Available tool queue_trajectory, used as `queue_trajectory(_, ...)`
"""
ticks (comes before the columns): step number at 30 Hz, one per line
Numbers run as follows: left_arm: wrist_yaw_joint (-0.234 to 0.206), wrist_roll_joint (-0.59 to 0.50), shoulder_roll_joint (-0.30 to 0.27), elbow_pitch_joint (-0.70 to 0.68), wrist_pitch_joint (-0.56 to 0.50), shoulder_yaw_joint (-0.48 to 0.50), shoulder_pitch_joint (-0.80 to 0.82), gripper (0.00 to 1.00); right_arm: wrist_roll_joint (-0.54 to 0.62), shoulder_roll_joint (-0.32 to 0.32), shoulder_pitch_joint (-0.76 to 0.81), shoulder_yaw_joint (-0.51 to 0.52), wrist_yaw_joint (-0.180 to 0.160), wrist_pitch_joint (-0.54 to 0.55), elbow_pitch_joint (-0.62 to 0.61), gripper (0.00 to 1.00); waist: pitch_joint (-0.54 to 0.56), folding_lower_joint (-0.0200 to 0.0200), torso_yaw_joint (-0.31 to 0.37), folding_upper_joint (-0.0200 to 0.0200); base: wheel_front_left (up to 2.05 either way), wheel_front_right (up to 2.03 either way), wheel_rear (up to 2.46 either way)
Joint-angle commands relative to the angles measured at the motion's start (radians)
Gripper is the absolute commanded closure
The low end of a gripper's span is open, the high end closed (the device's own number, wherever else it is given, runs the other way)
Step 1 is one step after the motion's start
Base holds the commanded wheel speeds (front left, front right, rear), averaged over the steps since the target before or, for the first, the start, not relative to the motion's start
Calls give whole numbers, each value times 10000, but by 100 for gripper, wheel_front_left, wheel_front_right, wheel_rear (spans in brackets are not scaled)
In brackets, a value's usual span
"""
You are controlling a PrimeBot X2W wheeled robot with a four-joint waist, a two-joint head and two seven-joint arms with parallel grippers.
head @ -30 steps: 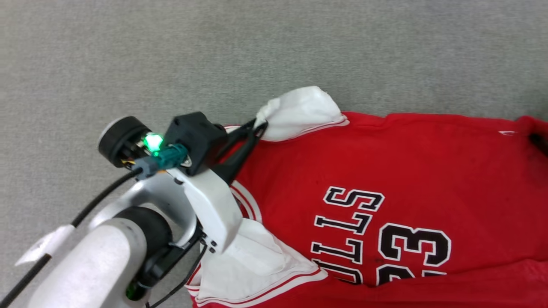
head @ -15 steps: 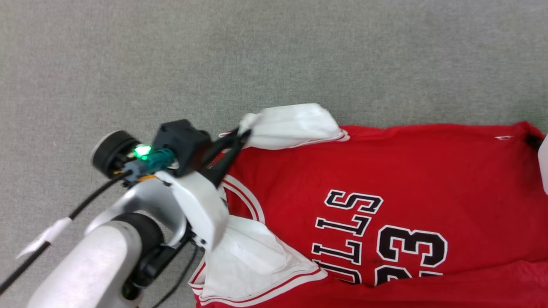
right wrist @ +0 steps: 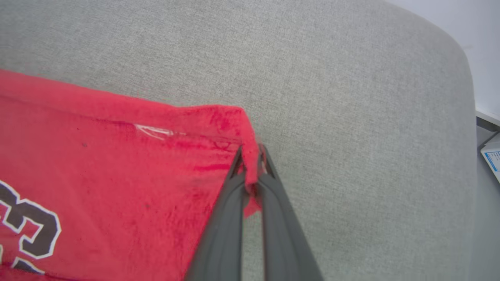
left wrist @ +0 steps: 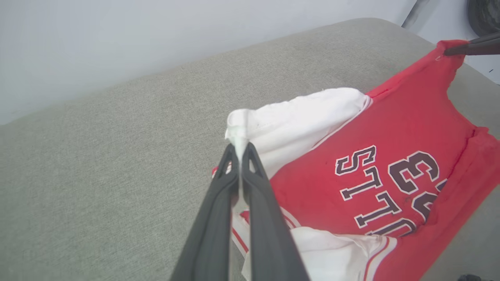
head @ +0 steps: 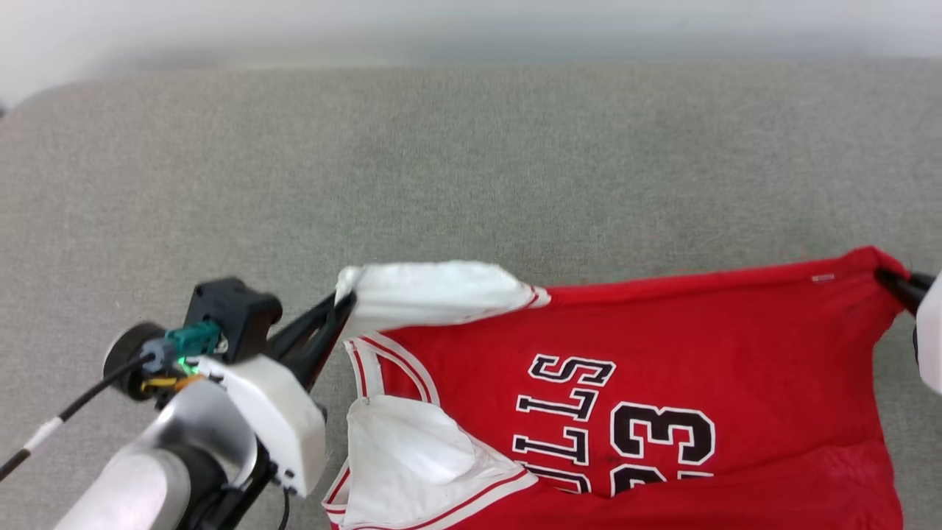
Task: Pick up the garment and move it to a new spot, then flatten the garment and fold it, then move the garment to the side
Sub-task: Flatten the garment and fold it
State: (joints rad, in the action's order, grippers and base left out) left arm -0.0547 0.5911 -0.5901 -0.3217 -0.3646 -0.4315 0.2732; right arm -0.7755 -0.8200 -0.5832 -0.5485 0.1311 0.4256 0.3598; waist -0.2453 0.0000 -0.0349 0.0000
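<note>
The red garment (head: 662, 346) with black lettering and the number 23 hangs stretched between my two grippers above the grey cushion. My left gripper (head: 344, 303) is shut on the tip of its white sleeve (head: 434, 294); the left wrist view shows the dark fingers (left wrist: 250, 183) pinching the white cloth of the garment (left wrist: 410, 132). At the right edge of the head view my right gripper (head: 887, 278) is shut on the red hem corner, and in the right wrist view it (right wrist: 250, 150) clamps that corner of the garment (right wrist: 97, 156). A second white sleeve (head: 412, 456) droops at the bottom.
The grey fabric cushion (head: 471, 162) spreads behind and to both sides of the garment. A pale wall (head: 471, 22) runs along its far edge. In the right wrist view the cushion's rounded edge (right wrist: 466, 117) drops off at the right.
The camera has tilted, bringing the wall and far cushion edge into view. Both grippers have lifted and pulled the garment's top edge taut; the left gripper moved further left with the sleeve.
</note>
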Motion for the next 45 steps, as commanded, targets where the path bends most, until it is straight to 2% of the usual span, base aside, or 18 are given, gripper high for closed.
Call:
queue_trajectory(1, -107, 119, -133, -108, 58, 95, -448, 100, -87, -146, 516, 194, -7, -271, -197, 100, 403, 0, 58, 0, 0, 0, 0)
queue_trajectory(6, -161, 363, -293, -307, -156, -152, -1366, 100, -165, -298, 2008, 767, -7, -750, -723, 100, 625, 0, -34, 0, 0, 0, 0)
queue_trajectory(11, -428, 553, -357, -139, -406, -337, -2159, 100, -79, -272, 3540, 1165, -7, -976, -1266, 100, 718, 0, -96, 0, 0, 0, 0)
queue_trajectory(17, -303, 706, -577, 496, -629, -660, -2884, 100, 550, -337, 4695, 1239, -9, -709, -1586, 100, 742, 0, -73, 0, 0, 0, 0)
queue_trajectory(26, 59, 281, -238, 1712, -655, -1459, -2607, 100, 868, -330, 5124, 1003, -7, -285, -1803, 100, 511, 0, -52, 0, 0, 0, 0)
queue_trajectory(31, 200, 295, 103, 2439, -551, -1643, -2356, 100, 1211, -435, 5167, 571, -7, -310, -1686, 100, 380, 0, -89, 0, 0, 0, 0)
queue_trajectory(34, 348, 275, 372, 2900, -447, -1817, -2185, 100, 1182, -291, 5156, 328, -6, -414, -1434, 100, 316, 0, -102, 0, 0, 0, 0)
queue_trajectory(35, 356, 257, 461, 3020, -331, -1825, -2129, 92, 1188, -220, 5105, 342, -7, -519, -1338, 100, 314, 0, -99, 0, 0, 0, 0)
queue_trajectory(36, 376, 225, 524, 3155, -241, -1849, -2091, 55, 1308, -179, 5033, 308, -7, -653, -1294, 57, 326, 0, -89, 0, 0, 0, 0)
queue_trajectory(37, 400, 188, 574, 3281, -149, -1886, -2094, 0, 1343, -136, 5034, 250, -7, -700, -1220, 0, 354, 0, -85, 0, 0, 0, 0)
queue_trajectory(41, 384, 241, 675, 3678, 185, -1856, -2215, 0, 1112, 90, 5008, 144, 11, -788, -1117, 0, 573, 0, -63, 0, 0, 0, 0)
queue_trajectory(45, 380, 322, 715, 3571, 711, -1655, -2319, 0, 800, 15, 4902, 502, 7, -837, -1298, 0, 917, 0, -58, 0, 0, 0, 0)
